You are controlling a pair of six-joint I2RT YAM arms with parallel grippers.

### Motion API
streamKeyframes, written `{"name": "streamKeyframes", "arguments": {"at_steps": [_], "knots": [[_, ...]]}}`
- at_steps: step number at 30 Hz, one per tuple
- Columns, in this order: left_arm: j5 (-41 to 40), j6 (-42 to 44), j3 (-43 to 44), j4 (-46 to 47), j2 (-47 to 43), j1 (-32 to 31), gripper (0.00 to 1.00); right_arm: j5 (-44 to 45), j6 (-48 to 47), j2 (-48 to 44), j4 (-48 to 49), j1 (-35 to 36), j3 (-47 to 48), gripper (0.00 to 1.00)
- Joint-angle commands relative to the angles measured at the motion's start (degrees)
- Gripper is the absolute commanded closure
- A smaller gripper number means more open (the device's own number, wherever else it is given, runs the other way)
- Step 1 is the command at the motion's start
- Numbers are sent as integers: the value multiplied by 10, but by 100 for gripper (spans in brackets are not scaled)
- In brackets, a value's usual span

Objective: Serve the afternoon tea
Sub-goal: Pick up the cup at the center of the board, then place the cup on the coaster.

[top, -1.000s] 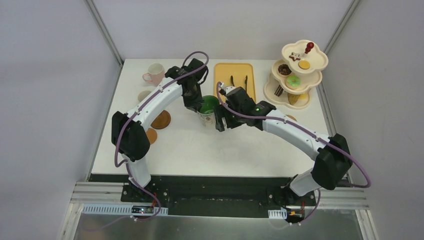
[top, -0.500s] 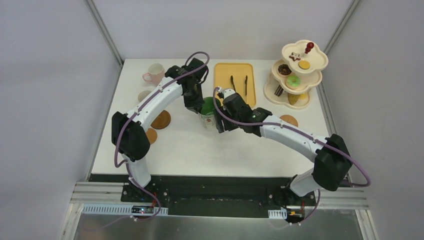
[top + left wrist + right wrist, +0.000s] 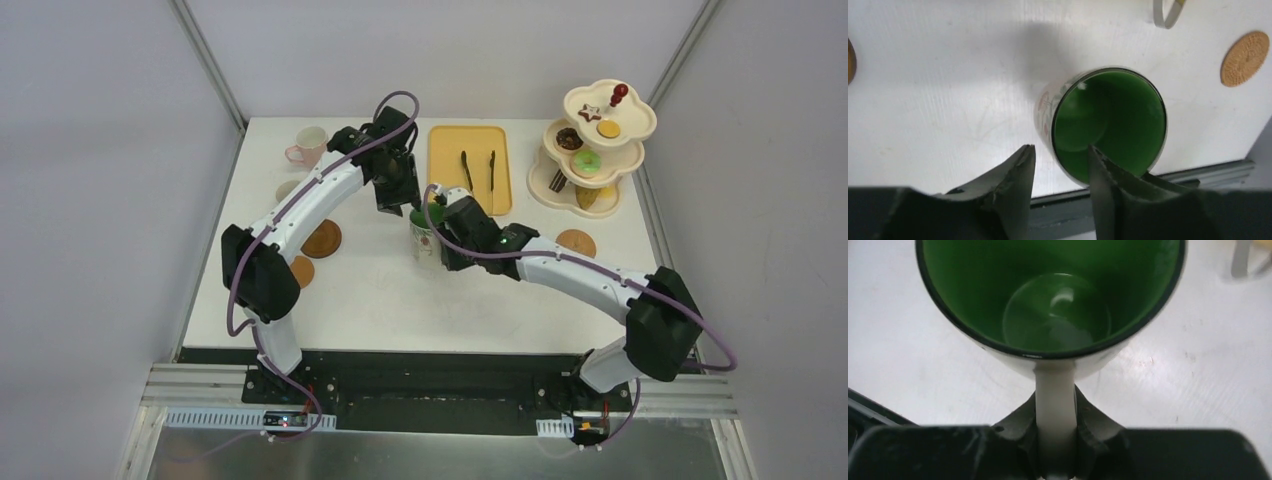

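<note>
The green-lined patterned mug [image 3: 425, 238] is held upright above the white table's middle. My right gripper [image 3: 1055, 440] is shut on its pale handle [image 3: 1055, 400], seen from above at the mug's right side [image 3: 442, 247]. My left gripper [image 3: 1059, 162] is open just behind the mug; its fingers [image 3: 1020, 172] straddle the rim of the green inside [image 3: 1108, 120] without gripping it. A pink mug [image 3: 308, 147] stands at the far left. A cream mug [image 3: 288, 189] is partly hidden by the left arm. Brown coasters lie at the left [image 3: 322, 240], [image 3: 303, 270] and at the right [image 3: 576, 242].
The cream three-tier stand [image 3: 632, 160] with a red knob holds toy pastries at the far right. A yellow tray [image 3: 445, 165] with black tongs [image 3: 478, 168] lies behind the mug. One coaster [image 3: 1245, 57] shows in the left wrist view.
The right gripper slid in and shut on the mug's handle. The left gripper opened, let go of the rim and drew back. The mug shifted slightly nearer and to the right.
</note>
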Motion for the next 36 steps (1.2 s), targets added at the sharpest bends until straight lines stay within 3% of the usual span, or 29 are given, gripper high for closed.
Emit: {"name": "streamKeyframes", "arguments": {"at_steps": [1, 4, 6, 10, 11, 13, 15, 18, 22, 29, 31, 36], "knots": [[63, 19, 48, 1, -26, -7, 55, 84, 92, -72, 19, -11, -35, 100], [79, 14, 39, 23, -26, -7, 74, 85, 102, -113, 78, -14, -92, 100], [82, 1, 18, 25, -26, -5, 75, 85, 102, -121, 82, -15, -99, 100], [47, 4, 9, 27, -47, -5, 56, 85, 102, -143, 44, -22, -108, 100], [40, 11, 12, 28, -54, -4, 54, 182, 176, -154, 22, -26, -110, 100], [38, 25, 16, 32, -65, -3, 46, 293, 236, -184, -25, -28, -122, 100], [44, 30, 4, 53, -84, -2, 35, 349, 248, -215, -51, -44, -145, 100], [69, 26, -36, 98, -114, -2, 27, 384, 252, -255, -79, -104, -161, 100], [89, 22, -64, 118, -131, -2, 25, 369, 228, -291, -60, -213, -187, 100], [100, 27, -62, 101, -144, -2, 25, 333, 141, -293, 84, -342, -260, 100], [101, 29, -65, 97, -150, -2, 25, 291, 96, -281, 116, -358, -270, 100], [103, 29, -68, 91, -157, -2, 25, 283, 52, -263, 180, -372, -276, 100]]}}
